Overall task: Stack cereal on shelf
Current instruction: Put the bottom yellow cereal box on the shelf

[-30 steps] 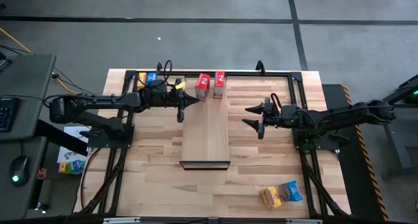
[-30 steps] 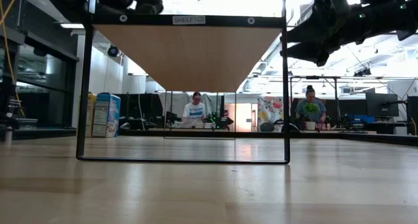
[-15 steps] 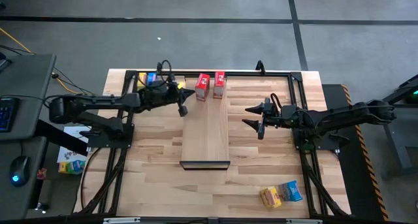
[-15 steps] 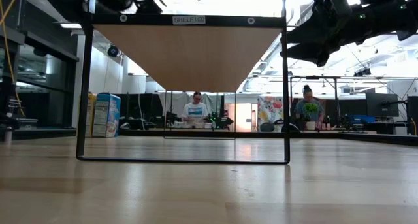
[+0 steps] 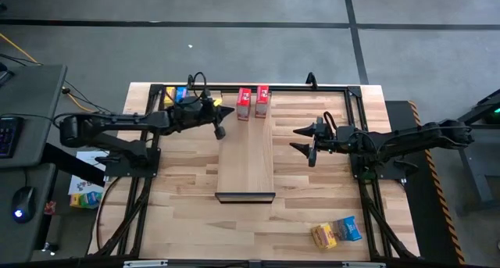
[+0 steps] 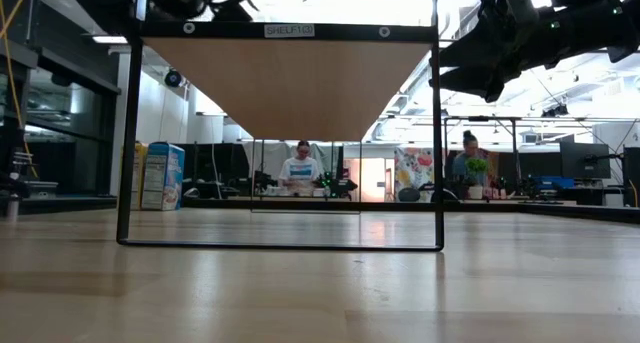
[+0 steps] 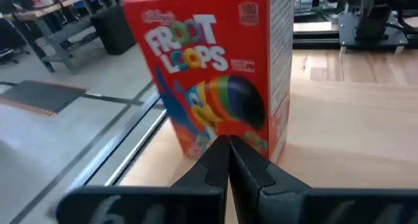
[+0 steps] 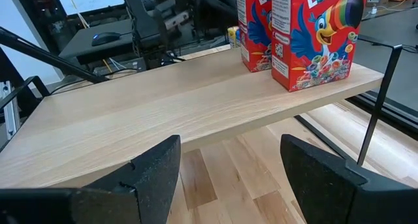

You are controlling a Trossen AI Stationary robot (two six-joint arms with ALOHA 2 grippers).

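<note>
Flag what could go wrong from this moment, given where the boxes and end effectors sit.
1. The left end effector, fingers shut, sits close in front of a red cereal box on the shelf; a push could topple it.
2. Both red boxes stand near the shelf's edge and could slide off.
3. The right end effector waits open beside the shelf, risking a bump.

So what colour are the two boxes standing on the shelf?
Red, both cereal boxes; right wrist view shows them best.

Overhead, table-level, 2 wrist cameras.
</note>
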